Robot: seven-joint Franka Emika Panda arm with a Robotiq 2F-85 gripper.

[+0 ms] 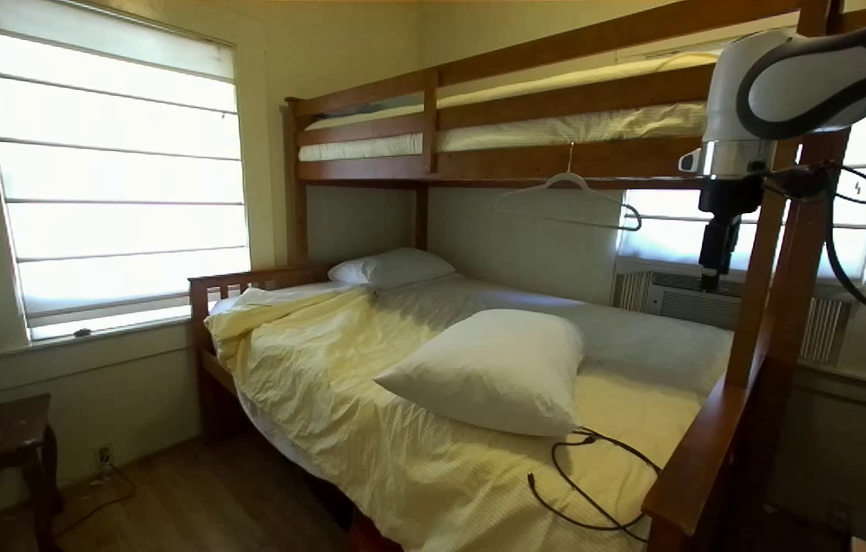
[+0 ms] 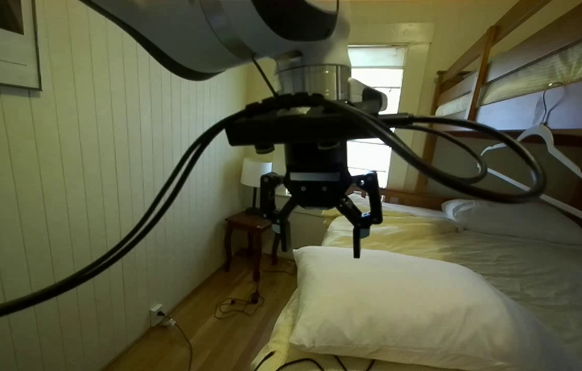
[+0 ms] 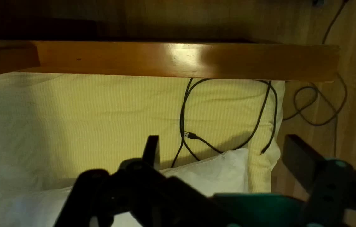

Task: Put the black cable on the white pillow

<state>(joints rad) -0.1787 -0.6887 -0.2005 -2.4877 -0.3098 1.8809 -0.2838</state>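
The black cable (image 1: 617, 527) lies in loose loops on the yellow bedding at the foot of the bed, beside the pillow. Only bits of it (image 2: 298, 359) show at the bottom of an exterior view. In the wrist view the cable (image 3: 182, 118) shows a USB plug; parts are hidden behind the bed rail and the pillow edge. The large white pillow (image 1: 486, 368) also shows in an exterior view (image 2: 399, 304) and in the wrist view (image 3: 209, 176). My gripper (image 2: 320, 252) is open and empty, pointing down, high above the bed (image 1: 711, 280); its fingers (image 3: 223, 138) are apart in the wrist view.
The wooden footboard rail (image 1: 697, 460) borders the cable and crosses the wrist view (image 3: 181, 60). A white hanger (image 2: 543, 134) hangs from the upper bunk. A smaller white pillow lies at the bed's head. Thick arm cables (image 2: 167, 180) loop around the wrist. A nightstand (image 2: 249, 220) stands behind.
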